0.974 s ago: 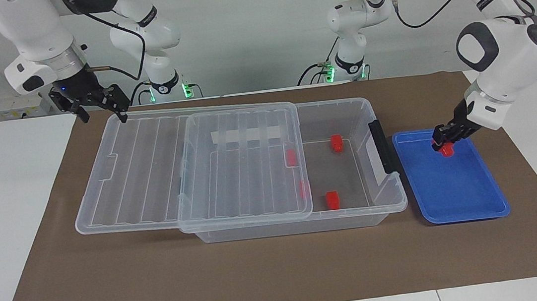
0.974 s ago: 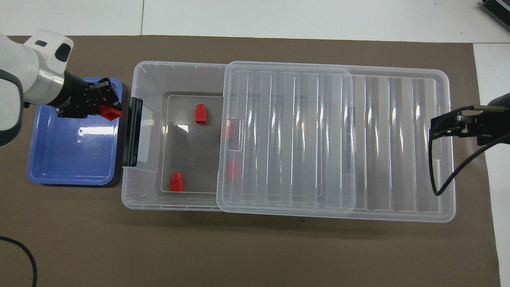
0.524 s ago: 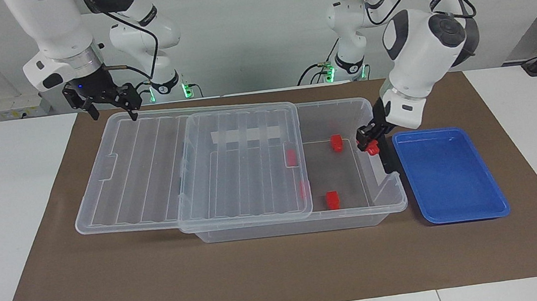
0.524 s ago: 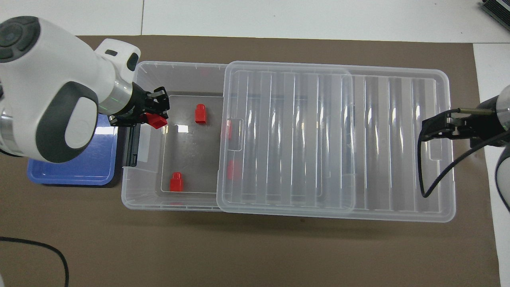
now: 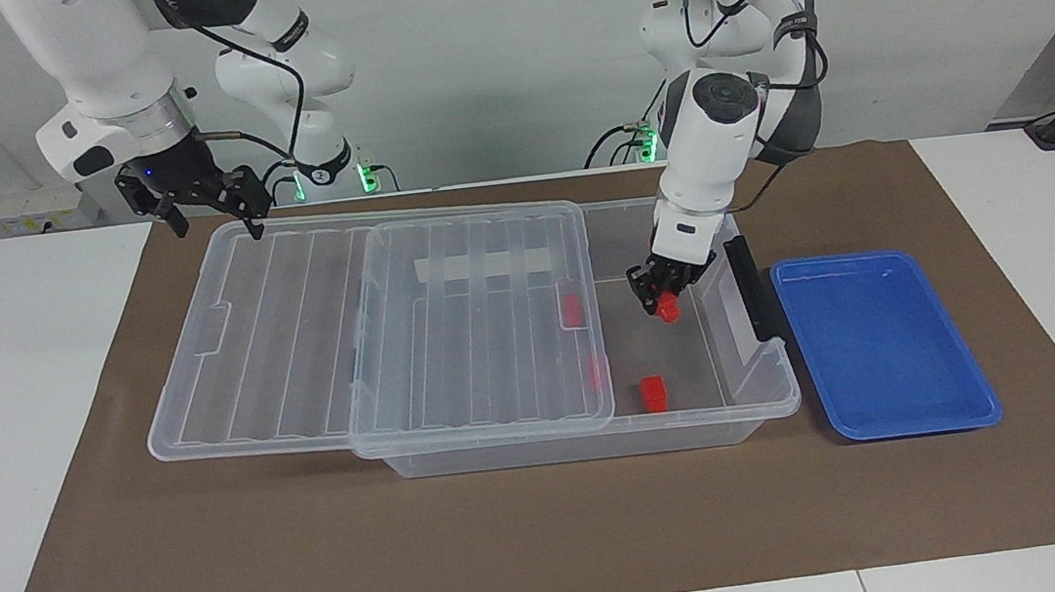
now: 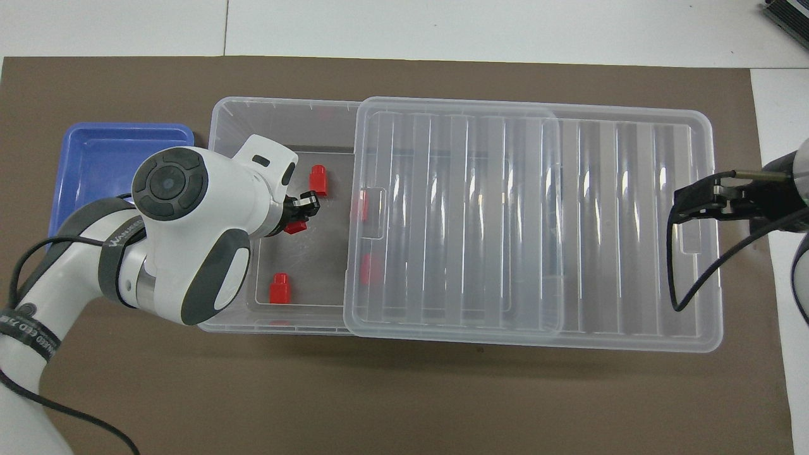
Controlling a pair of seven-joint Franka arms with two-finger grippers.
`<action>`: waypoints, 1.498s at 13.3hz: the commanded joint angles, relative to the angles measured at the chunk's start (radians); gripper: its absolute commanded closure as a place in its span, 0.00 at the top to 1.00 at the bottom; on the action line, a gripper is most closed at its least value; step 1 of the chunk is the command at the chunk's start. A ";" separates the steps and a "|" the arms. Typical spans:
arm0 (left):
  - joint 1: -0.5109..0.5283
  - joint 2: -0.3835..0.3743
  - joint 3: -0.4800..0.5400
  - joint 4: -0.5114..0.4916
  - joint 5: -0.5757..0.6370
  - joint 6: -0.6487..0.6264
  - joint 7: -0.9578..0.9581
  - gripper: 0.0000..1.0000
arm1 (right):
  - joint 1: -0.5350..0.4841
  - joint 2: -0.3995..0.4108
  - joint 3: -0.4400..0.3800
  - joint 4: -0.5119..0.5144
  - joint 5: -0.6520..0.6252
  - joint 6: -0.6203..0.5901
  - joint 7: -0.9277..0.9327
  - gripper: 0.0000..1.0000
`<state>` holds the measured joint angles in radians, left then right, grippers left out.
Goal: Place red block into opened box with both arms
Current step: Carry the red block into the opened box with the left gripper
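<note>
The red block [image 5: 667,310] hangs pinched in the left gripper [image 5: 660,296], now over the uncovered part of the box [image 5: 772,388], above the box floor and clear of the black end clip [image 5: 748,287]. A second ago that gripper was lifting this block off the blue tray [image 5: 891,395]; since then it has crossed the clip and come in over the opening, so the carry looks nearly done and only lowering and letting go seem to remain. Outward from it, a second red block [image 6: 316,181] sits on the box floor just beside the gripper, farther from the robots, and a third [image 5: 654,394] lies on the gripper's other side, nearer the robots; two more show through the ribbed clear lid [image 5: 471,321], which is slid toward the right arm's end and covers most of the box. The second block is the nearest obstacle to a clean drop. The right gripper [image 5: 204,201], fingers spread and empty, hovers over the middle of the lid's end on its own side, practically still.
</note>
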<state>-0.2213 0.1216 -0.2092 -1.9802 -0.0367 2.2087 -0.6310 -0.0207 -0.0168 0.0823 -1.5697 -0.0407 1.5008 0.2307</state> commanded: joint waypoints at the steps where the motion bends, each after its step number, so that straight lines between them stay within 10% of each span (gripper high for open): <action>1: -0.001 0.002 0.008 -0.052 0.030 0.061 0.047 0.01 | -0.019 -0.020 -0.003 -0.024 0.022 0.022 -0.014 1.00; 8: -0.041 0.142 0.008 -0.057 0.147 0.179 -0.027 0.01 | -0.047 -0.022 -0.003 -0.010 0.024 0.024 -0.057 1.00; 20: -0.041 0.155 0.010 -0.109 0.182 0.246 -0.041 0.06 | -0.041 -0.032 -0.003 -0.004 0.022 0.007 -0.059 1.00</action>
<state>-0.2484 0.2842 -0.2119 -2.0639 0.1174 2.4217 -0.6437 -0.0557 -0.0275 0.0784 -1.5674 -0.0360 1.5106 0.1980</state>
